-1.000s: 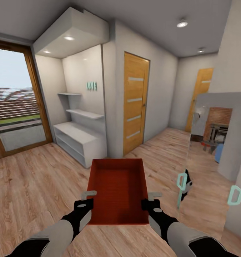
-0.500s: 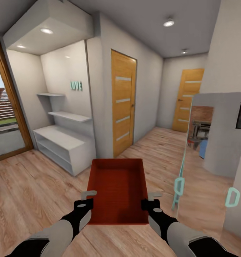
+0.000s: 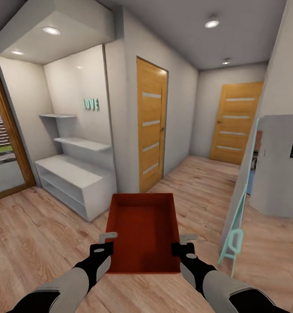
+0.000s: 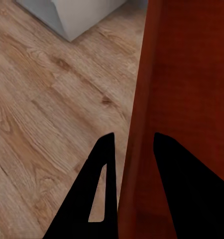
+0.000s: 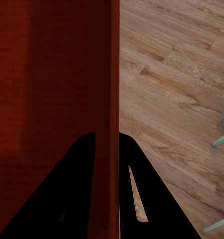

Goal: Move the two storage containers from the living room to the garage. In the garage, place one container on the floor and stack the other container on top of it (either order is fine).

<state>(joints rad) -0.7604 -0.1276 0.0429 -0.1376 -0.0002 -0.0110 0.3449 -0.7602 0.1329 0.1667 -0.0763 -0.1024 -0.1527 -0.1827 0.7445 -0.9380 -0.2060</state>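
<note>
an orange-red bin (image 3: 143,232) rides level in front of the robot above a wood-plank floor (image 3: 33,234), the left pincer (image 3: 103,242) clamped on its left wall and the right pincer (image 3: 184,243) clamped on its right wall, each with one finger inside and one outside the rim. ahead stand a white shelf unit (image 3: 72,178) in a niche with teal letters (image 3: 91,104), a near orange-wood door (image 3: 151,126) and a second door (image 3: 235,124) down the hallway, with a teal-legged frame (image 3: 234,237) to the right.
</note>
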